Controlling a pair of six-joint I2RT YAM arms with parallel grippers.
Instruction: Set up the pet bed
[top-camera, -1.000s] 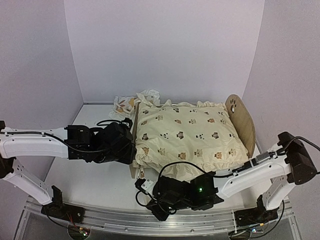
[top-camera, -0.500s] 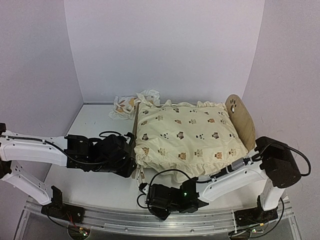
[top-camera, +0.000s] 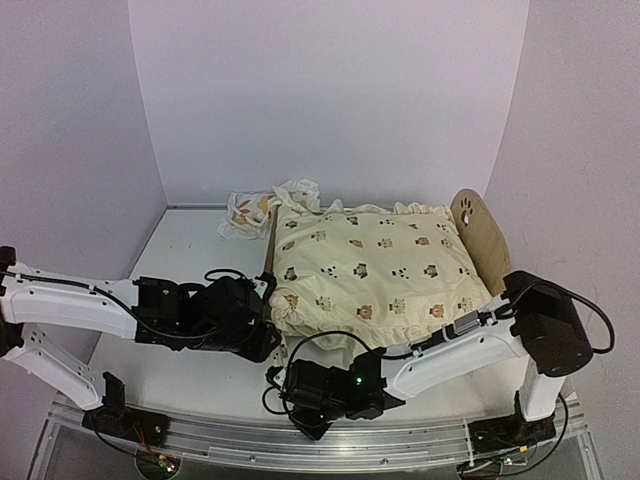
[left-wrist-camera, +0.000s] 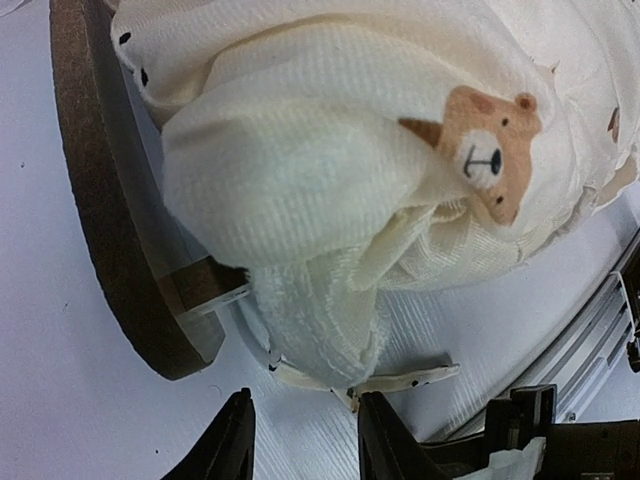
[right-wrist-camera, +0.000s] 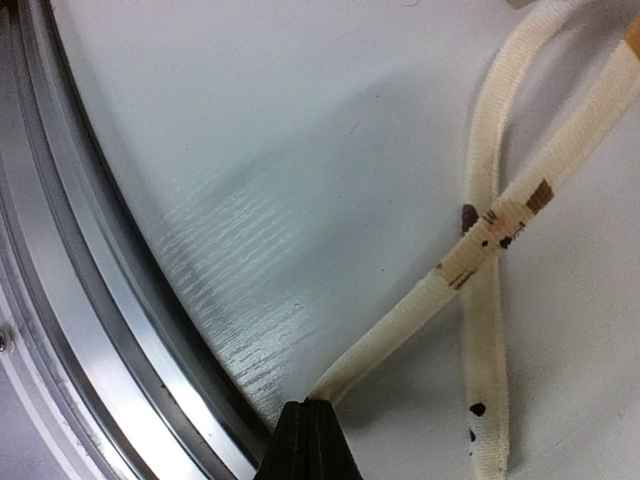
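Pet bed (top-camera: 487, 240) stands on the white table (top-camera: 180, 250) toward its back right, long side running left to right, its rounded plywood end board with the paw-print cutout upright at the right end. The frame is filled by the cream animal-print quilt (top-camera: 375, 265), which mounds above the rails, covers the base completely and spills over the near side down to the table. The left end board (left-wrist-camera: 100, 200) shows as a dark curved plywood edge, with the quilt's bulging corner pressed against its inner face. A small leaf-print pillow (top-camera: 245, 210) lies crumpled outside the frame, on the table at the back, just beyond the bed's back left corner. The left gripper (left-wrist-camera: 305, 405) sits low at the bed's near left corner, its claw released: the two fingers stand apart with bare table between them, and the quilt's hanging fold and a thin tie end lie just past their tips, not touching. The right gripper (right-wrist-camera: 305, 420) is down near the table's front edge, beside the metal rail (right-wrist-camera: 60, 300), clenched on the end of a cream tie (right-wrist-camera: 480, 260) of the quilt; the tie runs from the pinched fingertips across the table toward the bed, crossing a second tie.
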